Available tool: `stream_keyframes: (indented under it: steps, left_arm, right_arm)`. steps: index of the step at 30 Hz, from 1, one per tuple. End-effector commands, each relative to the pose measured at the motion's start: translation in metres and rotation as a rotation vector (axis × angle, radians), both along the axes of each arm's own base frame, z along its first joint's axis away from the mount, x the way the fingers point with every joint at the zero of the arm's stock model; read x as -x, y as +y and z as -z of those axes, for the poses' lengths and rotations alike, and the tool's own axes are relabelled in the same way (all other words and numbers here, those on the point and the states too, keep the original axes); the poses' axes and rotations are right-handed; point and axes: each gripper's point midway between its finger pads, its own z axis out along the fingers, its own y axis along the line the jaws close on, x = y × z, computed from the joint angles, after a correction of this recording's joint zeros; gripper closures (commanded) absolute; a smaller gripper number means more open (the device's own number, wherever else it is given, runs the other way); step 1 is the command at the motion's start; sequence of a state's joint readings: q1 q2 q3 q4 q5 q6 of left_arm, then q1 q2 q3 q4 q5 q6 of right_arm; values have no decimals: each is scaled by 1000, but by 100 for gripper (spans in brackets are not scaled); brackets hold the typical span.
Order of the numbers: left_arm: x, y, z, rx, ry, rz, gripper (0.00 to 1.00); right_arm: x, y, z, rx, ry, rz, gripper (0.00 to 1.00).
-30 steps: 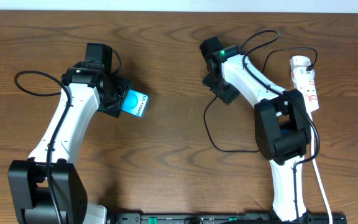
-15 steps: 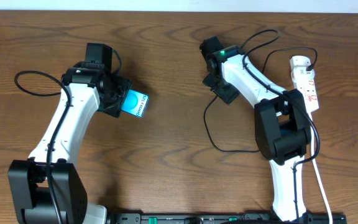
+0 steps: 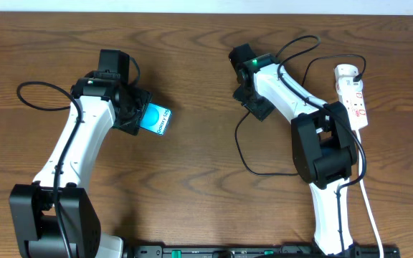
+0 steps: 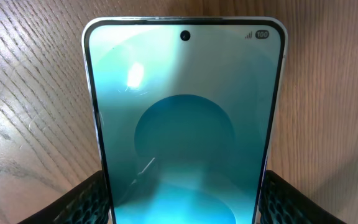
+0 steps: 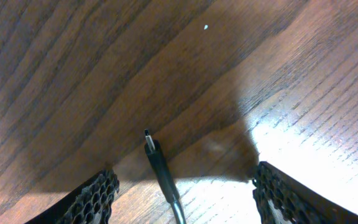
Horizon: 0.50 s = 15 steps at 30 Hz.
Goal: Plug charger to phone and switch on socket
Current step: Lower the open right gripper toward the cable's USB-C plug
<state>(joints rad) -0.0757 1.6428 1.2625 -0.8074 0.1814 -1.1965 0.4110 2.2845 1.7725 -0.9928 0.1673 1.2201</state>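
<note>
The charger (image 5: 161, 169) tip lies flat on the table (image 5: 55, 74), between the fingers of the right gripper (image 5: 184, 177). That gripper stands wide and touches the tip on neither side. The tip's long axis runs out from the wrist, leaning a little left in that view, and its cable loops over the wood beside the right arm. The socket (image 3: 354, 97) lies at the far right (its switches are too small to read). The phone (image 4: 185, 112) is well off to the left of the plug, screen up, clamped by its long edges in the left gripper (image 4: 184, 180). Its camera end lies under that wrist, away from the right arm, so the port end sticks out from the gripper. The right arm is nearer the plug, and closing on it looks like the step due.
</note>
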Motion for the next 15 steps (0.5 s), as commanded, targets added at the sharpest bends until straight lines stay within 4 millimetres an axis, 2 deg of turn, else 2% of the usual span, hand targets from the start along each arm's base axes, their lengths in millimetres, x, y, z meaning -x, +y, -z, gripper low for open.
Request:
stream_keyframes:
  steps: [1, 15]
  left_arm:
    - [1, 0, 1, -4, 2, 16, 93]
    - [1, 0, 1, -4, 2, 16, 93]
  right_arm:
    - [4, 2, 11, 15, 19, -5, 30]
    - [5, 6, 11, -8, 25, -6, 45]
